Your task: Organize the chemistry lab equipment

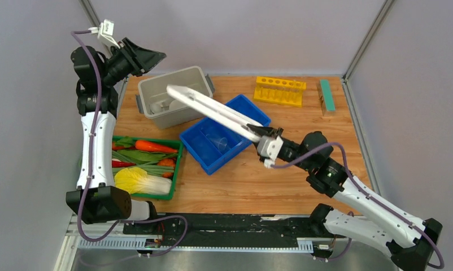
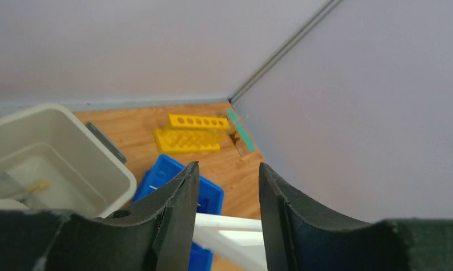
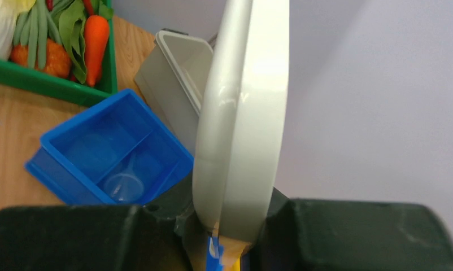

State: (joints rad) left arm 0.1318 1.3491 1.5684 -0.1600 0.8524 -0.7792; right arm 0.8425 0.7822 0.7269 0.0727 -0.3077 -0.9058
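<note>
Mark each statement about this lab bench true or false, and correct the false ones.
1. The right claw is shut on the white rectangular plastic lid. True.
2. The left claw holds a glass rod. False: it is open and holds nothing.
3. The yellow plastic rack with holes stands inside the blue divided plastic tray. False: it stands on the wooden table, apart from the tray.
4. A clear cup lies in the blue tray. True.
5. The lid covers the grey plastic bin. False: the lid is held tilted in the air and the bin is open.
</note>
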